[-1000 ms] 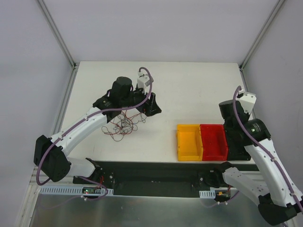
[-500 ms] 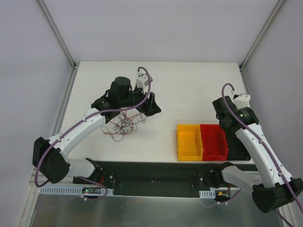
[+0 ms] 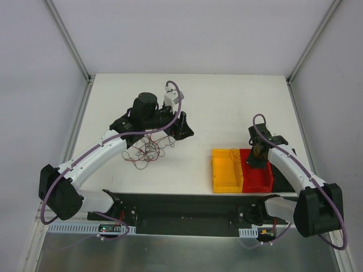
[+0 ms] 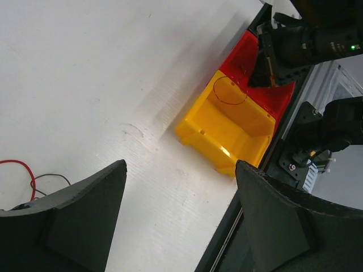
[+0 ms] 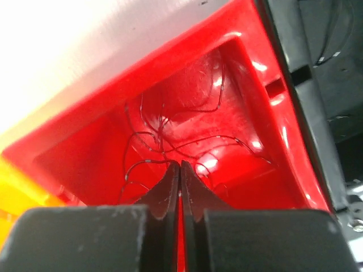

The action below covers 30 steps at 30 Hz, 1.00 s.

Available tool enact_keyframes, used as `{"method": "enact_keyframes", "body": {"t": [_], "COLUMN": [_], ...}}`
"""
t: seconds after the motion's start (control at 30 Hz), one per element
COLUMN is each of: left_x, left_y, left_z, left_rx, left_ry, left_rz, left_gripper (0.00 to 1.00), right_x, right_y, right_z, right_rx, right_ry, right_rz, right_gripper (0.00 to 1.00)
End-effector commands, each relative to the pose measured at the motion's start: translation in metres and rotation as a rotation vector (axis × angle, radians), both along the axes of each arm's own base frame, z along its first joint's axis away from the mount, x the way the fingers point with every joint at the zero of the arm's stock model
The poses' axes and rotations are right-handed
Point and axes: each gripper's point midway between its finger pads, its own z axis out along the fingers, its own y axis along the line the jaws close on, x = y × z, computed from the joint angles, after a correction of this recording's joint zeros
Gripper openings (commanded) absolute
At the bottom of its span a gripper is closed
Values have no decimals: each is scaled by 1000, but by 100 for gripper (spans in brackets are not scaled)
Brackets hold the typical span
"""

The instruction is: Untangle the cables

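Note:
A scribbly tangle of thin dark red and black cables (image 3: 147, 150) lies on the white table, under my left arm. My left gripper (image 3: 180, 128) is open and empty just right of the tangle. In the left wrist view (image 4: 178, 170) its fingers (image 4: 74, 215) stand wide apart, with a red cable end (image 4: 22, 167) at lower left. My right gripper (image 3: 258, 156) hangs over the red bin (image 3: 255, 188). In the right wrist view (image 5: 180, 164) its jaws are shut, and a thin dark cable (image 5: 144, 162) runs into the tips. Several loose cables (image 5: 198, 139) lie in the red bin (image 5: 85, 147).
A yellow bin (image 3: 227, 170) stands against the red bin's left side. In the left wrist view the yellow bin (image 4: 227, 127) holds one thin wire loop (image 4: 229, 90). A black rail (image 3: 181, 207) with the arm bases runs along the near table edge.
My right arm has swung from the back right down and left, bringing its gripper over the red bin. The left arm and the tangle have hardly moved.

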Motion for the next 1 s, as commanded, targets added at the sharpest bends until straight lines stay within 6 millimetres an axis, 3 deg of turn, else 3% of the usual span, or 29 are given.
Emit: {"method": "enact_keyframes", "body": {"t": [0.0, 0.07, 0.17, 0.27, 0.4, 0.47, 0.53, 0.67, 0.8, 0.87, 0.97], "left_x": [-3, -3, -3, -3, -2, -2, -2, -1, 0, 0, -1], "left_y": [-3, -3, -2, -2, -1, -2, -2, -2, -1, -1, 0], "left_z": [20, 21, 21, 23, 23, 22, 22, 19, 19, 20, 21], "left_rx": [-38, -37, -35, -36, -34, -32, -32, -26, -26, -27, -27], "left_ry": [-46, -48, -55, -63, -64, -61, -63, -55, -57, -63, -67], "left_rz": [-9, -9, -5, -6, -4, -5, -2, 1, 4, 6, 6], "left_gripper": [77, 77, 77, 77, 77, 77, 77, 77, 77, 77, 77], "right_x": [24, 23, 21, 11, -1, 0, 6, 17, 26, 28, 31], "right_y": [13, 10, 10, 0, -12, -10, -7, 15, 58, 67, 84], "right_z": [-19, -22, -8, 12, 43, 58, 70, 81, 82, 81, 82], "right_rx": [161, 163, 162, 113, 60, 65, 75, 177, 349, 310, 260], "right_ry": [-48, -31, -34, -65, -118, -175, -235, -292, -291, -263, -260], "right_rz": [-117, -96, -4, 42, 79, 133, 181, 257, 378, 419, 497], "right_gripper": [1, 7, 17, 32, 41, 47, 59, 67, 69, 69, 60]}}
